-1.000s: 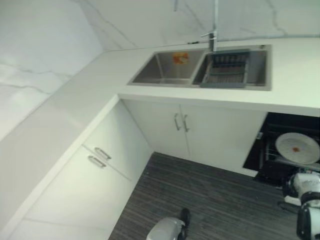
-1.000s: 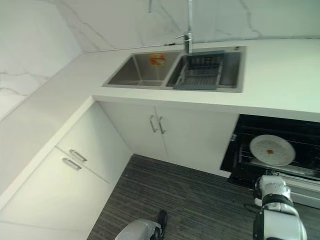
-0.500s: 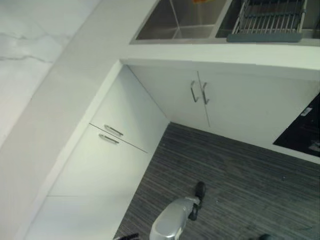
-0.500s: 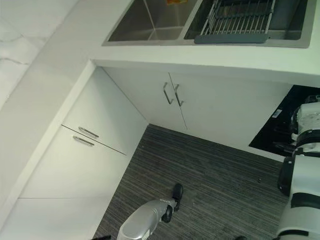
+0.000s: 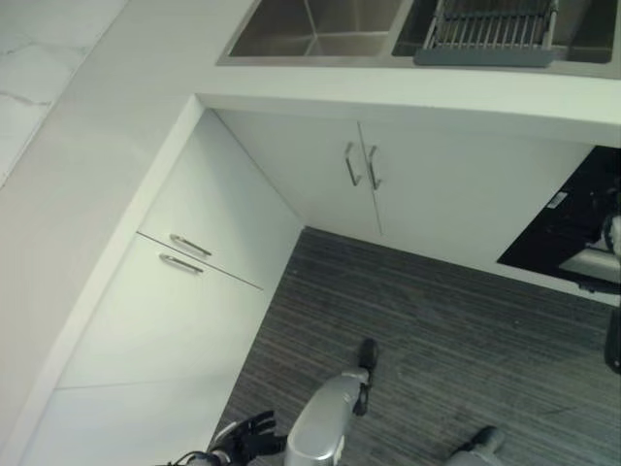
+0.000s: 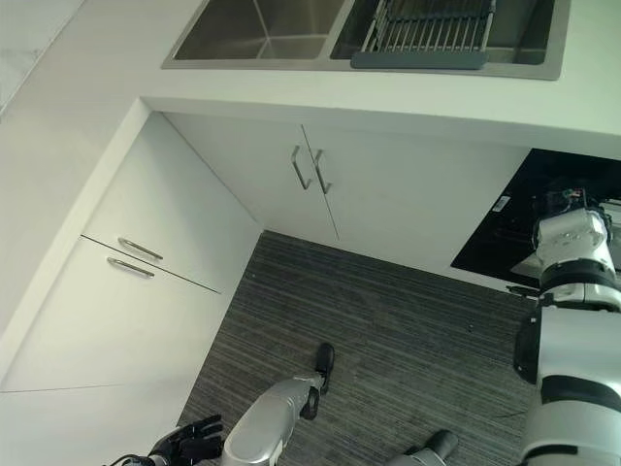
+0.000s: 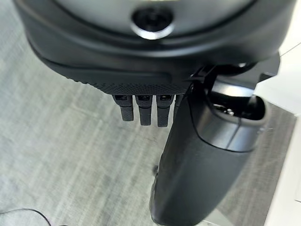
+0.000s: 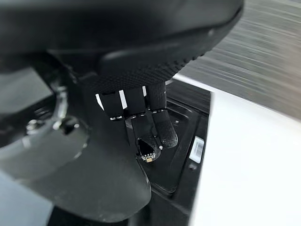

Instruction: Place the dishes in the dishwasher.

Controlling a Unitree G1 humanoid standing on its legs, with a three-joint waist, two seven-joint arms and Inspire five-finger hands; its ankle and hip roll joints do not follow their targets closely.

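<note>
The dishwasher (image 6: 497,243) is a dark opening under the counter at the right, next to the white double-door cabinet (image 6: 320,194). My right arm reaches up to its front edge. In the right wrist view my right hand (image 8: 155,123) hangs over the dishwasher's black panel (image 8: 184,155), its fingers closed. My left hand (image 6: 189,442) hangs low at the lower left over the striped floor, fingers spread and empty; its thumb (image 7: 202,169) stands out over grey floor in the left wrist view.
A steel double sink (image 5: 310,29) lies in the white counter (image 5: 87,194) at the top, with a grey dish rack (image 5: 485,34) in its right basin. White drawers with metal handles (image 5: 184,252) line the left side. Grey striped floor (image 5: 437,330) lies in the middle.
The camera has tilted down, so the wall, the tap and the dishwasher's inside have left the picture. My left hand now shows at the bottom edge.
</note>
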